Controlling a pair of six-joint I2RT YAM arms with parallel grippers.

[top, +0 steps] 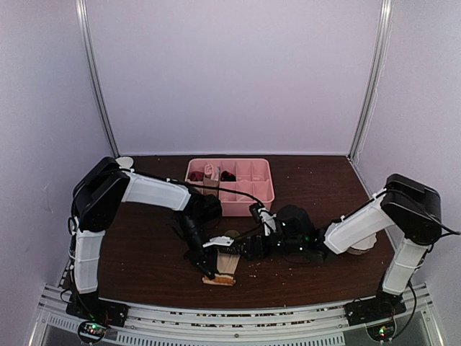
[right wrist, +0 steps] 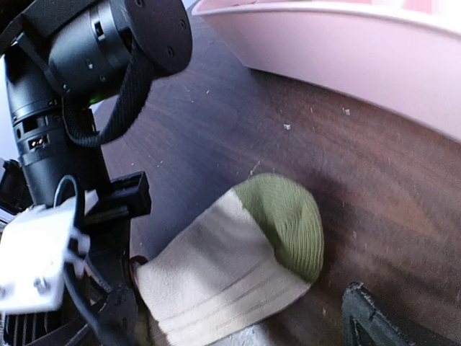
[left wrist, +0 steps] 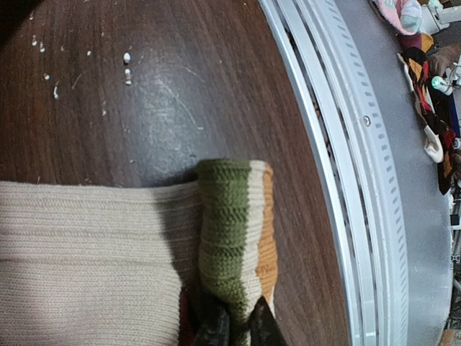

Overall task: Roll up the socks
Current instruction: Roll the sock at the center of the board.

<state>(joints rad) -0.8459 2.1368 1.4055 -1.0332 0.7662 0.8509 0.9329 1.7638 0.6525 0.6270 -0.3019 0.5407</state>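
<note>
A beige-tan sock [top: 227, 261] lies flat on the dark wooden table near the front edge. Its toe is olive green [right wrist: 284, 216], and its cuff has olive, cream and orange bands [left wrist: 234, 231]. My left gripper [left wrist: 241, 321] is shut on that cuff, which stands folded up from the table between the two dark fingers [left wrist: 216, 328]. In the top view the left gripper [top: 209, 268] is at the sock's near end. My right gripper [top: 245, 249] hovers over the toe end, open. One dark finger [right wrist: 371, 317] shows beside the sock, apart from it.
A pink divided tray [top: 248, 200] stands just behind the sock, with rolled fabric in three back compartments [top: 216, 175]. The metal rail [left wrist: 338, 166] runs along the table's front edge. Beyond it lies black-and-orange patterned fabric [left wrist: 426, 86]. The left arm's wrist [right wrist: 79, 108] is close to my right gripper.
</note>
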